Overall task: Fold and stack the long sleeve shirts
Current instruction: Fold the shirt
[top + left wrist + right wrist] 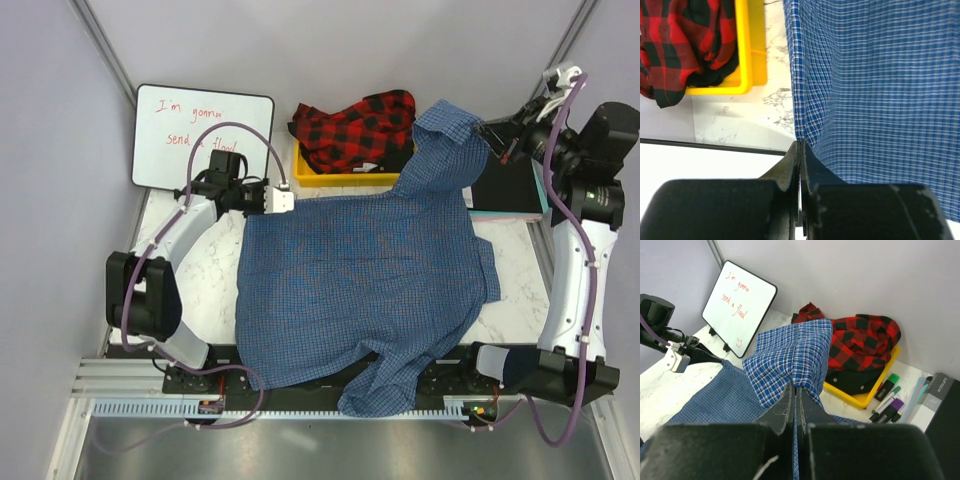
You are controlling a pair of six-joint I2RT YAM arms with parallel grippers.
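My left gripper (800, 147) and right gripper (796, 387) are both closed tight on the blue fine-check shirt (370, 280), at its 10 and 1 o'clock edges, spread mid-table; the crumpled red-black plaid shirt (355, 130) sits at 12.

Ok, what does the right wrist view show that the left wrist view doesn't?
Only right wrist: red handwriting on the whiteboard, marker pens beside the yellow tray, the right gripper shut on a raised fold of the blue checked shirt, and the left gripper seen from a distance. Only left wrist: a close look at the left jaws pinched on that shirt's edge. Both: the blue checked shirt, and the red-and-black plaid shirt heaped in the tray.
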